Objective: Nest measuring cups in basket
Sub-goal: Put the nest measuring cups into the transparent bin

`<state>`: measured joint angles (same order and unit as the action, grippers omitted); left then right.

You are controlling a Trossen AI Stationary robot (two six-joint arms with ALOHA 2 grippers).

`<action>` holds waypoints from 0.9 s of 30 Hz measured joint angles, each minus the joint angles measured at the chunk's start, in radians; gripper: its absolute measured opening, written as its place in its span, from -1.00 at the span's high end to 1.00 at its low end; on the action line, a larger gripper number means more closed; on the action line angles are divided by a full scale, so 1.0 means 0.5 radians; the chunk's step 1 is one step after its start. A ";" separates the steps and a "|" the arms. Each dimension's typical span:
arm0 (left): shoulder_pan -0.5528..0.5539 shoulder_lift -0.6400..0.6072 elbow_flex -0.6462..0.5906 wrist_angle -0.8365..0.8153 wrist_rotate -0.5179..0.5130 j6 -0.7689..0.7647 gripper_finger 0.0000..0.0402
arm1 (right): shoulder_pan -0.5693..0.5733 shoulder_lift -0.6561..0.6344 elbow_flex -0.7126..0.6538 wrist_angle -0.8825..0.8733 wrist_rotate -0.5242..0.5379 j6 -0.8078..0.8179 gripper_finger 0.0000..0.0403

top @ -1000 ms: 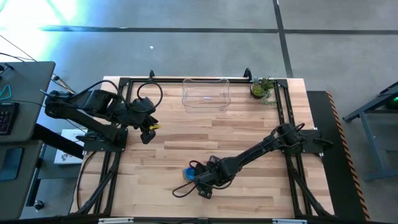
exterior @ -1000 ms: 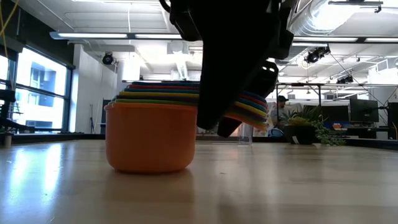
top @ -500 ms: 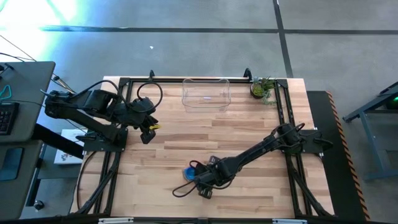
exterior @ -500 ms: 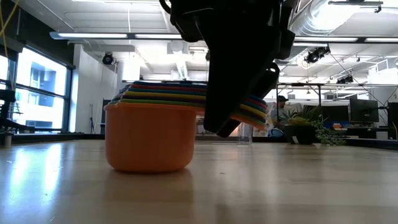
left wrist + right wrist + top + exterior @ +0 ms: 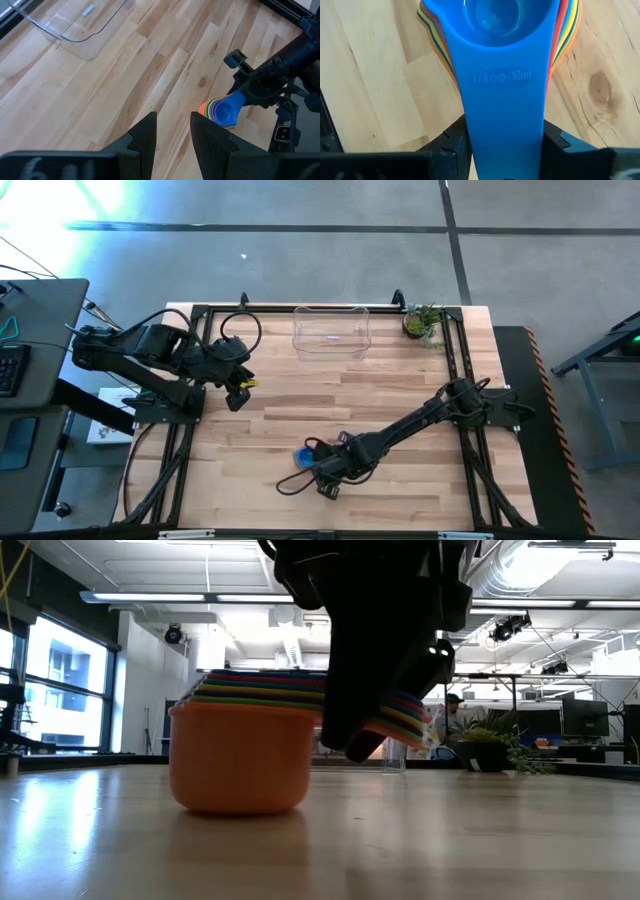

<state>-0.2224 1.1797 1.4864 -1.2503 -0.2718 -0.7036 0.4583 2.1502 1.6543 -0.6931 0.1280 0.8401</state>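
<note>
Our right claw pinches the handles of the nested measuring cups; left claw waits spread. The basket is well apart from it, so we risk the stack fanning or slipping.

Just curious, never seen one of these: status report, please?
Right gripper astride stacked measuring cups' handles, near table edge. Left gripper open, idle. Basket empty, far side. Path clear.

Bare table is lying open between the cups and the basket. Right gripper is crowding the cups' handle side. Plant is standing just beside the basket; left gripper is hanging at the left edge.
</note>
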 joint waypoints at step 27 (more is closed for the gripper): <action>0.000 0.000 0.000 0.000 -0.001 0.000 0.45 | 0.000 -0.002 0.000 0.005 0.044 0.039 0.35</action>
<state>-0.2226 1.1797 1.4864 -1.2503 -0.2721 -0.7036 0.4583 2.1494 1.6543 -0.6907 0.1501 0.8597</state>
